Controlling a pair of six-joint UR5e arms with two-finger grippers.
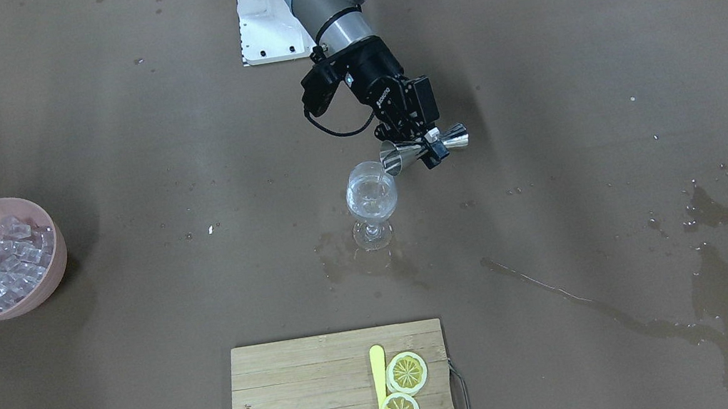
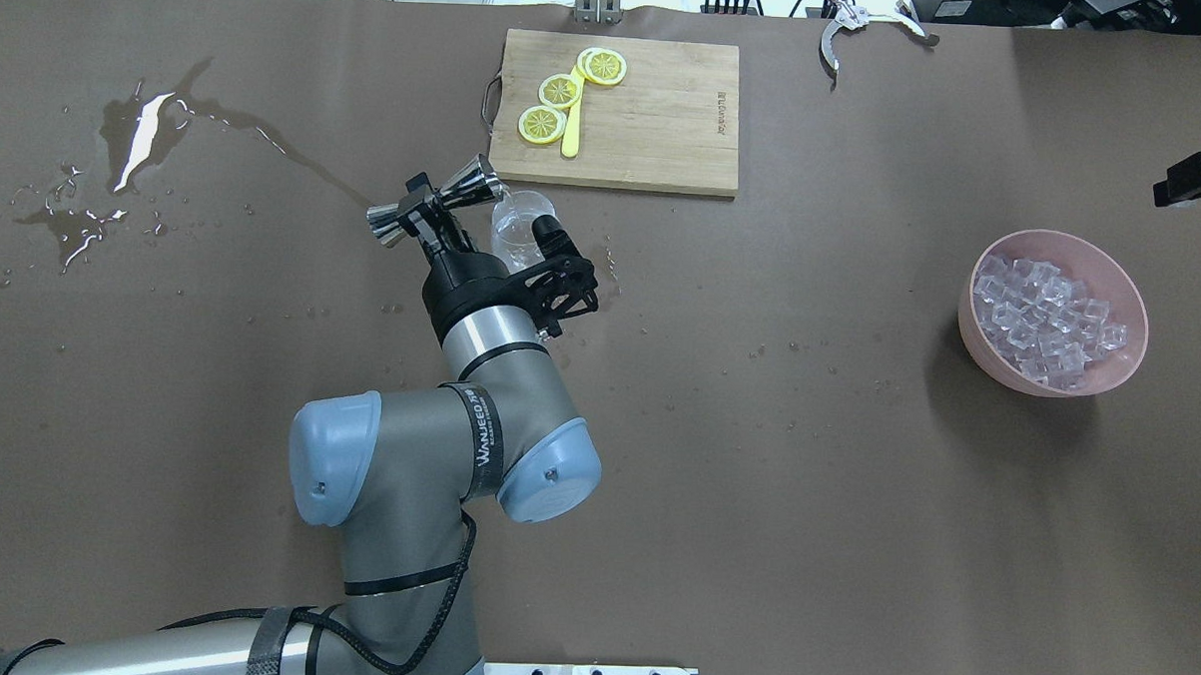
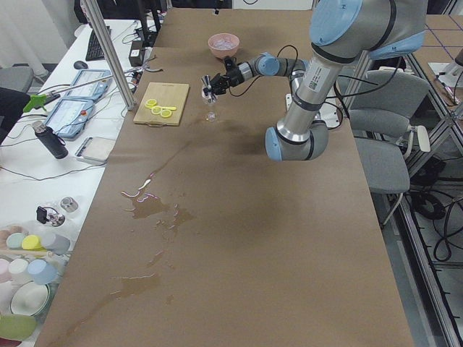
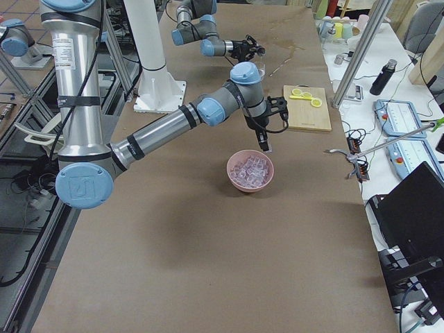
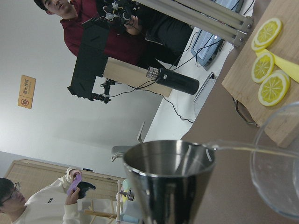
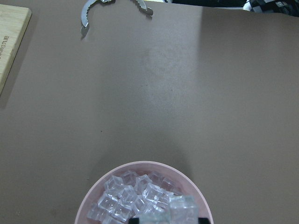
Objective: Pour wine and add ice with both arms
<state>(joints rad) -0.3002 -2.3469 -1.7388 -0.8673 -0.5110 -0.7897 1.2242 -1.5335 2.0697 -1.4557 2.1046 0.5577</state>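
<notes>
- The left gripper point(image 1: 431, 144) pinches a steel jigger point(image 1: 394, 156) at its narrow waist. The jigger lies tipped on its side, its mouth just at the rim of the wine glass point(image 1: 371, 196).
- A thin stream of the wine point(image 5: 233, 148) runs from the jigger's lip into the glass, which stands upright and part full near the table's middle.
- The right gripper point(image 4: 267, 146) hangs well above the pink bowl point(image 2: 969, 325). The ice point(image 2: 1046, 323) is piled in that bowl, directly under the gripper and well apart from the glass.
- In the right wrist view only 2 dark tips show at the lower edge. They are set apart, with cubes visible between them.
- The bamboo board point(image 1: 293, 403) carries burnt-in lettering reading "Joyoung". A black strap on the left arm point(image 2: 436, 462) has white lettering that I cannot read surely, and a yellow wall sign point(image 5: 27, 91) is too small to read.
- The table point(image 2: 753, 533) is covered in brown sheet. A large puddle point(image 1: 725, 302) lies on the left arm's side, and there is wetness around the glass's foot.
- 3 lemon slices point(image 1: 405, 371) lie on the board, and metal tongs point(image 2: 851, 27) lie at the far edge.
- 2 people point(image 5: 93, 28) are beside cluttered white desks.
</notes>
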